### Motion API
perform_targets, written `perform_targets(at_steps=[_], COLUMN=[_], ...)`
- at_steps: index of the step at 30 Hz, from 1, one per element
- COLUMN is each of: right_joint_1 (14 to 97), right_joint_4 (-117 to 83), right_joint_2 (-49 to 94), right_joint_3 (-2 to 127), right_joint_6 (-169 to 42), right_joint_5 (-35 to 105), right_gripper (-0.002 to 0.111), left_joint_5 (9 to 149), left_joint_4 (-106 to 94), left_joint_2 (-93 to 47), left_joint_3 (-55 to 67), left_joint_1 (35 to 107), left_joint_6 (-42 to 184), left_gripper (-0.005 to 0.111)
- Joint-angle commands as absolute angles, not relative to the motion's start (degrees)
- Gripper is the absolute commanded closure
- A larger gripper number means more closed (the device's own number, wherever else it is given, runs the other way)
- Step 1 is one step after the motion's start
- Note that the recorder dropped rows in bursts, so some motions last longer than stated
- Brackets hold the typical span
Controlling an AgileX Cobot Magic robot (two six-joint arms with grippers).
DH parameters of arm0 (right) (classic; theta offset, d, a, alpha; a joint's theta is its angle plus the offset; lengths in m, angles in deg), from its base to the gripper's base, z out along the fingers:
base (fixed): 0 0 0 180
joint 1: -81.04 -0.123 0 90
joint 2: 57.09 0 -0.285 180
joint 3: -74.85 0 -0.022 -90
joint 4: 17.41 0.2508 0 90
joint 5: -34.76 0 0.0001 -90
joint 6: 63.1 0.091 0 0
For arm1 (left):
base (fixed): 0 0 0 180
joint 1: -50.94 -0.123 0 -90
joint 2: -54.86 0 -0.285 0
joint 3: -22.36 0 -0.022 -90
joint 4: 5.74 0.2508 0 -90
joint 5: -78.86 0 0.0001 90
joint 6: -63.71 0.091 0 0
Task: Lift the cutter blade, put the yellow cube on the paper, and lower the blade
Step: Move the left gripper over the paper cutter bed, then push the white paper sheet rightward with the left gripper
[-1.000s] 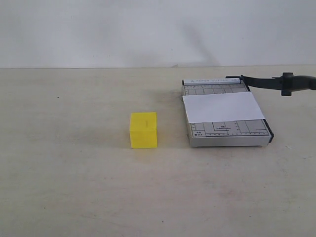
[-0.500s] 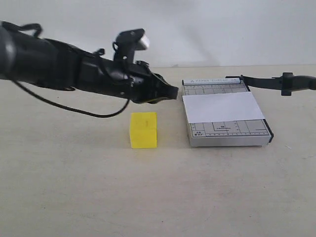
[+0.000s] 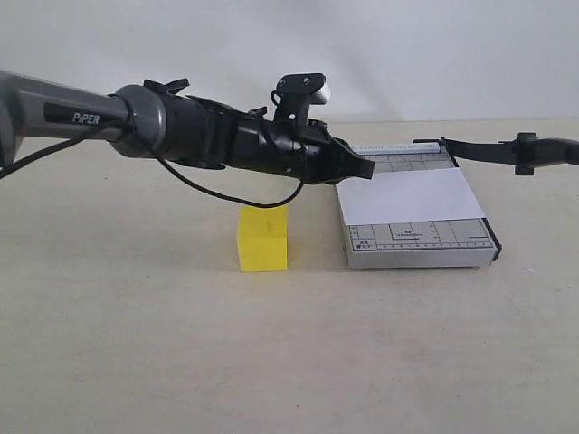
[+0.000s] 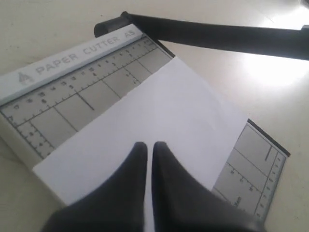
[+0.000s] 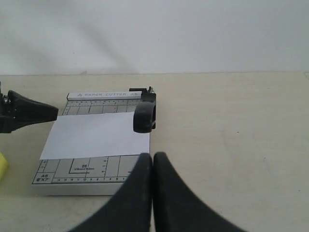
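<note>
The yellow cube [image 3: 263, 238] rests on the table left of the grey trimmer [image 3: 416, 242]. Across the trimmer lies the white paper [image 3: 412, 194]. The black cutter blade [image 3: 507, 151] is lifted off the base, angling out from its hinge at the far corner. My left gripper [image 3: 366, 168] hovers shut and holding nothing over the trimmer's left edge, past the cube. In the left wrist view its fingertips [image 4: 139, 150] hang above the paper [image 4: 159, 116], with the blade [image 4: 217, 36] beyond. The right gripper [image 5: 153, 157] is shut with nothing in it, short of the trimmer; the blade handle [image 5: 145, 113] faces it.
The left arm [image 3: 181, 131] stretches in from the left above the cube. A sliver of the cube [image 5: 2, 166] and the left gripper tip [image 5: 34, 113] show in the right wrist view. A white wall stands behind the beige table [image 3: 136, 344].
The left arm came in from the left and moved right, from above the cube to the trimmer's left edge. Cube, paper and blade have not moved.
</note>
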State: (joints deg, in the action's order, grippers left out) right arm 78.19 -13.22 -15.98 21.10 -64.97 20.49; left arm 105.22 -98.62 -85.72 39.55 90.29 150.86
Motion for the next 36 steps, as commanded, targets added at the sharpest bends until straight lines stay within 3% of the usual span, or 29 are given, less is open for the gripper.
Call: perform_targets(at_steps=[1, 7, 19, 36], right_joint_1=[78.15, 78.15, 78.15, 78.15], right_joint_4=[-13.54, -13.54, -13.54, -13.54], right_joint_2=[-15.96, -15.96, -15.96, -16.06], right_joint_3=[21.02, 21.02, 21.02, 21.02], right_joint_6=[-65.30, -65.40, -65.39, -65.39], right_joint_5=[20.08, 19.96, 19.62, 19.62], right_gripper=[0.108, 0.108, 0.108, 0.108], left_joint_5=[105.22, 100.71, 101.81, 111.20], left_joint_4=[-94.03, -82.95, -82.27, -69.98], left_joint_2=[-87.33, -87.58, -90.78, -98.05], left_joint_3=[42.65, 43.52, 44.64, 58.57], left_joint_1=[93.07, 94.29, 94.15, 94.48], left_joint_6=[148.77, 139.31, 138.03, 124.89], left_gripper=[0.102, 0.102, 0.102, 0.102])
